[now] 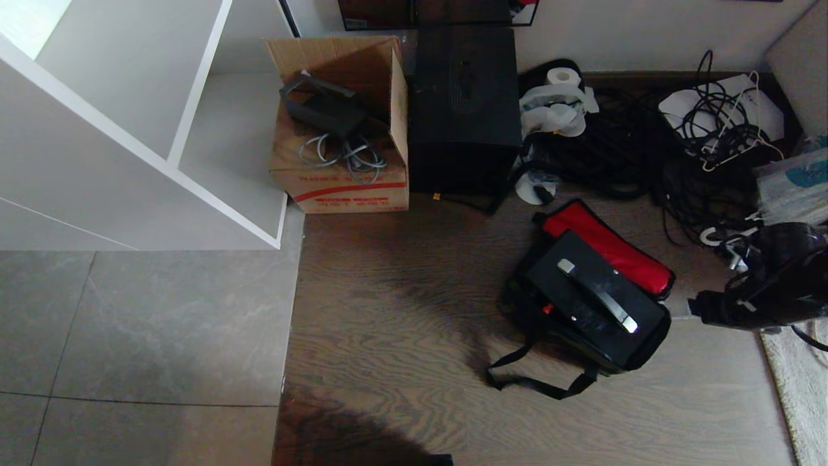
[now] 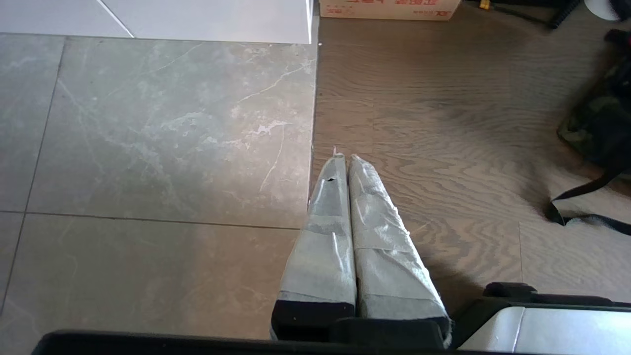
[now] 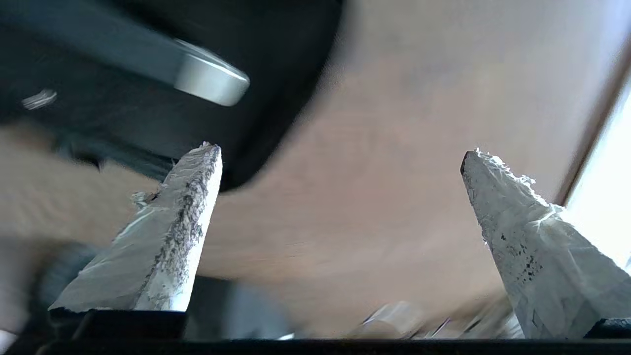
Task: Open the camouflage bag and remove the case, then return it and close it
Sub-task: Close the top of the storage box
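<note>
right gripper (image 3: pixel 340 158) fingers spread wide, empty, beside one case (image 1: pixel 598 301) lying diagonally in one camouflage bag (image 1: pixel 517 304); left gripper (image 2: pixel 345 158) fingers pressed together.

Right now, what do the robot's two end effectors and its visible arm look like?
Both end effectors, left and right, have long tapering fingers wrapped in crinkled whitish tape on black bases; the right one's tape is speckled with dark marks. The right arm is glossy black, with a pale tip.

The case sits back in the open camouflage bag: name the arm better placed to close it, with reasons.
Right, probably. The right gripper hangs open beside the camouflage bag, near the case. The left gripper, fingers shut, hangs over bare floor away from the bag.
</note>
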Motion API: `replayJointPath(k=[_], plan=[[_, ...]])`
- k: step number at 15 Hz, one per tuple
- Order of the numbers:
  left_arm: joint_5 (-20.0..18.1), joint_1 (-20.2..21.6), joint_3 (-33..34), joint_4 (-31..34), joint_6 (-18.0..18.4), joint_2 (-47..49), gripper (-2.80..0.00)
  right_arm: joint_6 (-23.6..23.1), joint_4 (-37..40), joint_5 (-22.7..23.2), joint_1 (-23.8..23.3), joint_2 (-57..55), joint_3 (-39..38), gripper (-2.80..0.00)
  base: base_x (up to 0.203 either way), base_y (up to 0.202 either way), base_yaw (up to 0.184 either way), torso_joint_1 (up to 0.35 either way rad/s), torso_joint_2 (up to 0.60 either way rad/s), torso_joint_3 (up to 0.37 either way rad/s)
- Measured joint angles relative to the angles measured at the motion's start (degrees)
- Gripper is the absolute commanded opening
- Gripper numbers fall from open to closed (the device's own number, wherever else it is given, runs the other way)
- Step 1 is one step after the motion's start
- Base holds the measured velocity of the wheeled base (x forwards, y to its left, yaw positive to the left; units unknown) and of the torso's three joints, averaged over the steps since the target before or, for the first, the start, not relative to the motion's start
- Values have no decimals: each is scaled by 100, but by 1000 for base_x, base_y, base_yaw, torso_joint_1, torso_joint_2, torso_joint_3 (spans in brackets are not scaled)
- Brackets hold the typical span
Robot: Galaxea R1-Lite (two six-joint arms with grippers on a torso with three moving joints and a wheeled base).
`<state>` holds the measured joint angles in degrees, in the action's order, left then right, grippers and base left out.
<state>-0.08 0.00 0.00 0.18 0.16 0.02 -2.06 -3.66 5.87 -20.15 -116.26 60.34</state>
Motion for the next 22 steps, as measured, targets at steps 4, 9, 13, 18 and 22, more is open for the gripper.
replayJointPath(k=[4, 9, 13, 18, 22], plan=[[3, -1, 0, 2, 2, 0, -280, 1391, -129, -89, 149, -215, -123, 0, 0, 0, 0, 0, 0, 0], [-2, 0, 0, 0, 2, 0, -280, 1619, -270, -552, 158, -866, 293, 0, 0, 0, 0, 0, 0, 0], [-2, 0, 0, 0, 2, 0, -280, 1605, -271, -672, 83, -1355, 813, 0, 0, 0, 0, 0, 0, 0], [-1, 0, 0, 0, 0, 0, -280, 1428, -270, -755, -13, -1728, 1106, 0, 0, 0, 0, 0, 0, 0], [-2, 0, 0, -2, 0, 0, -280, 1410, -270, -824, -55, -1877, 1164, 0, 0, 0, 0, 0, 0, 0]])
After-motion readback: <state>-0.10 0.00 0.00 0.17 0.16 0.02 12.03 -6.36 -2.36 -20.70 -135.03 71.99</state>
